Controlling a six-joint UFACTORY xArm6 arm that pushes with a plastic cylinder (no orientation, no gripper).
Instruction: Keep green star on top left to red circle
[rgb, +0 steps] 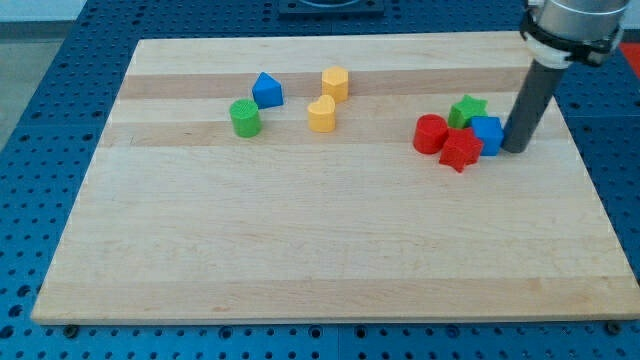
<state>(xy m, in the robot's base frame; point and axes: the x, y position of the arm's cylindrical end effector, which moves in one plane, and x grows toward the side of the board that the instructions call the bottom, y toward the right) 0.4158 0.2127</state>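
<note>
The green star (467, 109) sits at the view's right, touching the upper right of the red circle (431, 134). A red star (460, 151) lies just below them and a blue cube (487, 134) is pressed against the green star's lower right. My tip (515, 150) stands on the board just right of the blue cube, touching or nearly touching it.
At the view's upper left stand a green cylinder (244, 118), a blue triangular block (266, 90), a yellow hexagon (335, 83) and a yellow heart-like block (321, 114). The wooden board (300, 250) ends close to the right of my tip.
</note>
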